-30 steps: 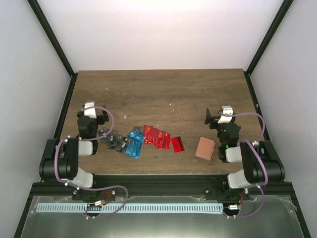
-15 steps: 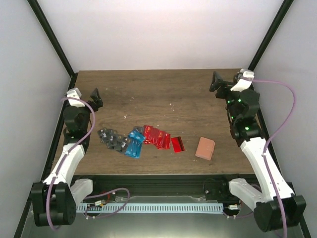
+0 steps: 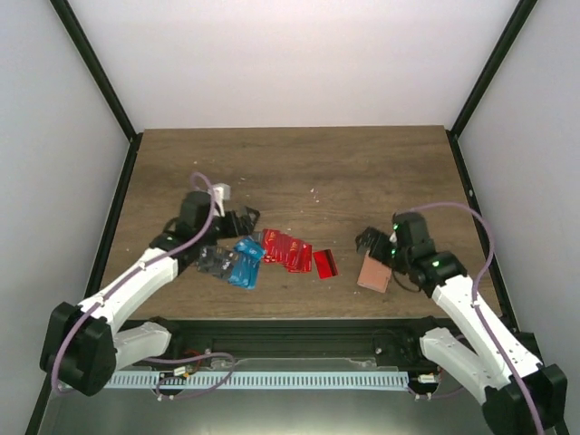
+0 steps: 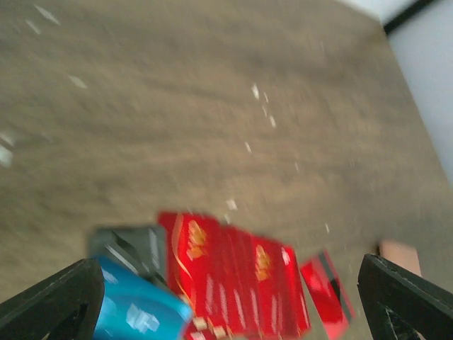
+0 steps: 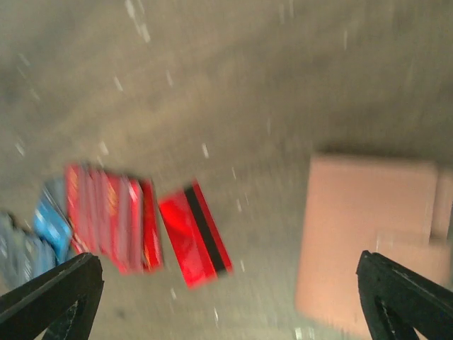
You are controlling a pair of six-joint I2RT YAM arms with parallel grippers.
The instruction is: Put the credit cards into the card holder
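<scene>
left arm change: half a second back it stretched toward the far left edge; now swung inward, left gripper (image 3: 246, 220) above the left part of the row of thin glossy plastic credit cards (image 3: 287, 251)
right arm change: earlier reached to the far right corner; now pulled back and lowered, right gripper (image 3: 372, 243) just over the far edge of the small flat tan-pink leather-like card holder (image 3: 374, 271)
unchanged: cards and holder lie where they lay before
left jaws: spread wide, holding nothing
right jaws: spread wide, holding nothing
card holder place: flat on the wood, right of centre, close to the near edge, apart from the cards
card order, left to right: dark grey cards (image 3: 213, 261), bright blue cards (image 3: 246, 263) overlapping them, fanned red cards (image 3: 294, 254), then one red card with a black stripe (image 3: 324, 263) just beside the fan
wrist views: both motion-blurred; left wrist looks at the red fan, right wrist at the holder and striped card
edges: row and holder sit near the front edge of the brown wooden tabletop (image 3: 299, 163); black frame posts (image 3: 100, 82) rise at both sides
room: broad wood between the row and the far edge; a gap of wood between striped card and holder
</scene>
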